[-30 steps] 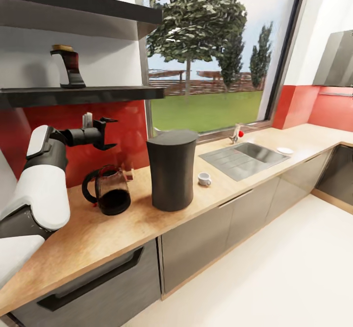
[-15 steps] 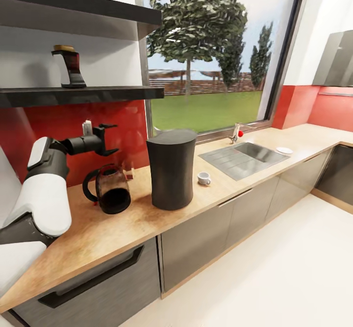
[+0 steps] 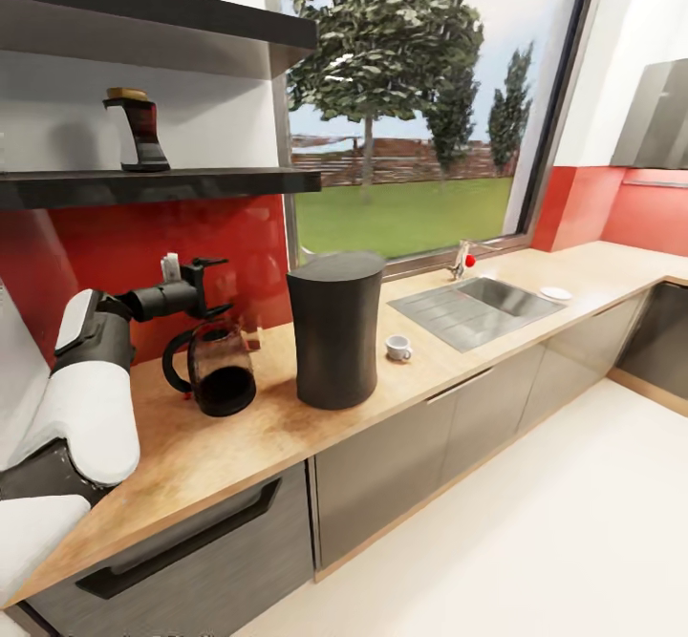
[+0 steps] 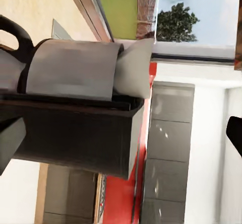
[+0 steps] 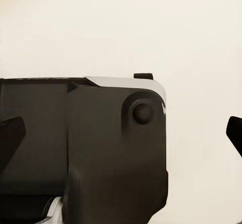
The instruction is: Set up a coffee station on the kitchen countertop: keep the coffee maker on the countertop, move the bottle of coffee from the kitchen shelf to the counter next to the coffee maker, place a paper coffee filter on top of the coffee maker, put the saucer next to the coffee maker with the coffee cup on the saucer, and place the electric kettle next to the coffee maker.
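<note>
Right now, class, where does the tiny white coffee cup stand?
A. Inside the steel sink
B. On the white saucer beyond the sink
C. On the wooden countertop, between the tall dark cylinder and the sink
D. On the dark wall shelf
C: the coffee cup stands directly on the kitchen countertop, between the tall dark cylinder and the sink, well apart from the saucer.

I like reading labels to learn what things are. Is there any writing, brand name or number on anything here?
None can be read.
The bottle of coffee on the kitchen shelf: dark and white sides, no legible print.
The tall dark container, the glass carafe and the coffee cup: plain.
</note>
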You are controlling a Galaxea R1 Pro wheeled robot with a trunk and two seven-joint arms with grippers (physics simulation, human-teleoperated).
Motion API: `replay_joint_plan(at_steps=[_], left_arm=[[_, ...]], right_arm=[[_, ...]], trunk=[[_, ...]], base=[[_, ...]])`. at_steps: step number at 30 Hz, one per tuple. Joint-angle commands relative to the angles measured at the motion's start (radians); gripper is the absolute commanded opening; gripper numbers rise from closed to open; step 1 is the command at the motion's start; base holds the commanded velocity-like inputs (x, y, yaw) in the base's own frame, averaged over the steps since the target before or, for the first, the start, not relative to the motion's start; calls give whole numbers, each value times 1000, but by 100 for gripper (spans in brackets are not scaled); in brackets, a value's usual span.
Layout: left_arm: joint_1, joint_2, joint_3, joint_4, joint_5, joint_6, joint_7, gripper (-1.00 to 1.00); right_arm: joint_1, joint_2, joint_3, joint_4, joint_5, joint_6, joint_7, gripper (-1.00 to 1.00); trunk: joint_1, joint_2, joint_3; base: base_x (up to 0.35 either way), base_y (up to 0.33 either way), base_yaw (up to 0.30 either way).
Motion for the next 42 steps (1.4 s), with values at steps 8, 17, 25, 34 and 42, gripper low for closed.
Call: replay_joint_plan(at_steps=[8,17,25,34,42], left_arm=[[118,35,-173,-176,166,4,8,100],[196,84,-301,-215,294,4,3,100],[229,84,-406,-296,301,3,2,100],[229,85,-754,-369,239,-9,-6,100],[231,84,-902,-467,-40,-16,-8,100]], right_arm=[[-1,2,-1,1,0,-4,-1,100],[-1,2,-1,2,1,-4,-1,100],[-1,2,0,2,1,-4,-1,100],[-1,2,0,1,1,-4,-1,100],[-1,-1,1,0,4,-4,0,100]], trunk=[[1,-2,-2],[1,-2,-2],[1,-2,-2],[1,-2,-2],[1,-2,-2]], base=[[0,0,249],[0,0,278],[0,0,278],[0,0,168],[0,0,5]])
